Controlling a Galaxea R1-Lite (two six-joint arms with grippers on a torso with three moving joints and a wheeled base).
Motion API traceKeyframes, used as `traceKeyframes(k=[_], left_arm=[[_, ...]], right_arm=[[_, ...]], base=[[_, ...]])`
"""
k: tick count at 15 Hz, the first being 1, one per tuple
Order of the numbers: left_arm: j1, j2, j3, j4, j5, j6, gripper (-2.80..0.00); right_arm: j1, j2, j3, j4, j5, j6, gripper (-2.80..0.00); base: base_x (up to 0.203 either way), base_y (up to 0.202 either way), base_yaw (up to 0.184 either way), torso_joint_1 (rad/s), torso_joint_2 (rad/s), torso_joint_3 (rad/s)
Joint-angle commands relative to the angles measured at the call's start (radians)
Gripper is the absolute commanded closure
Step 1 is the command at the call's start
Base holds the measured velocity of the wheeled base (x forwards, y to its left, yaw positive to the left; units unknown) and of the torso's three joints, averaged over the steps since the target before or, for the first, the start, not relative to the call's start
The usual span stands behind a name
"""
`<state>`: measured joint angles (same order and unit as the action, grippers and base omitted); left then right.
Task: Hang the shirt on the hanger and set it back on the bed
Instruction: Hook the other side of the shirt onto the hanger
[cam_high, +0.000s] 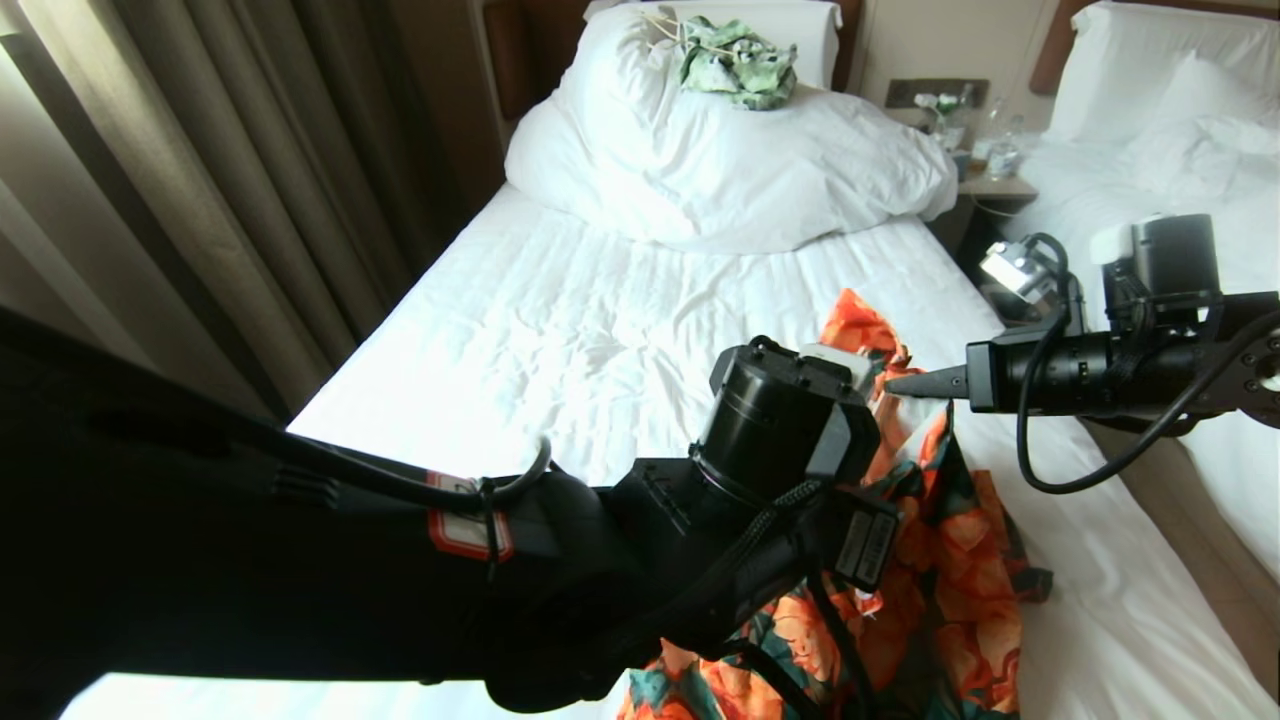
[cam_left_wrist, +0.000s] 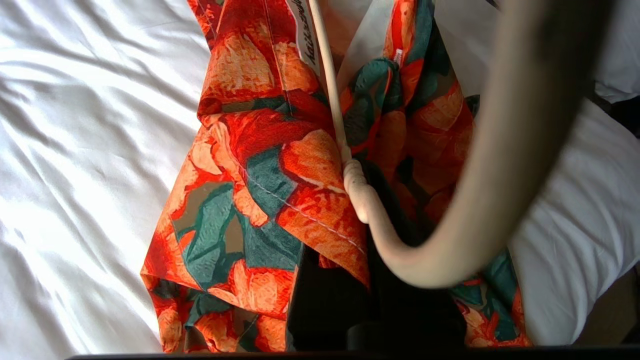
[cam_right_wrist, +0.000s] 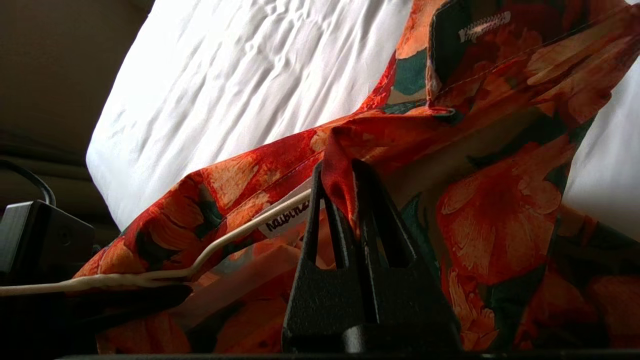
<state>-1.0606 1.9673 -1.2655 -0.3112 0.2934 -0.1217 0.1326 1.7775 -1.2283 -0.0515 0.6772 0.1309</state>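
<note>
Shirt (cam_high: 940, 590) hangs at five o'clock, right gripper (cam_right_wrist: 340, 172) pinching its collar, left gripper (cam_left_wrist: 370, 250) clamping the hanger (cam_left_wrist: 332, 105); threading unfinished.

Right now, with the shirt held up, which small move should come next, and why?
Probably the right gripper, shut on the shirt edge, should draw the fabric further over the hanger wire: the left gripper holds the hanger near its hook, and one wire already runs inside the collar.

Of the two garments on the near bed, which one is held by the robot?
The orange-flowered shirt, which hangs from the right end effector. The pale green garment lies untouched, far away on the duvet.
</note>
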Motion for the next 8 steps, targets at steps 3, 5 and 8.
traceKeyframes(k=[3,5,8], left_arm=[[-0.001,0.004,-0.025,0.029,0.003,-0.001,0.00],[-0.003,0.002,-0.026,0.030,0.003,-0.001,0.00],[-0.033,0.001,-0.034,0.035,0.003,0.000,0.00]], right_arm=[[0.004,-0.008,0.006,0.001,0.005,-0.011,0.00],[0.006,-0.019,0.016,-0.001,0.012,-0.013,0.00],[0.005,-0.055,0.044,0.000,0.077,-0.053,0.00]], base=[[0.000,0.000,0.000,0.000,0.00,0.000],[0.000,0.000,0.000,0.000,0.00,0.000],[0.000,0.000,0.000,0.000,0.00,0.000]])
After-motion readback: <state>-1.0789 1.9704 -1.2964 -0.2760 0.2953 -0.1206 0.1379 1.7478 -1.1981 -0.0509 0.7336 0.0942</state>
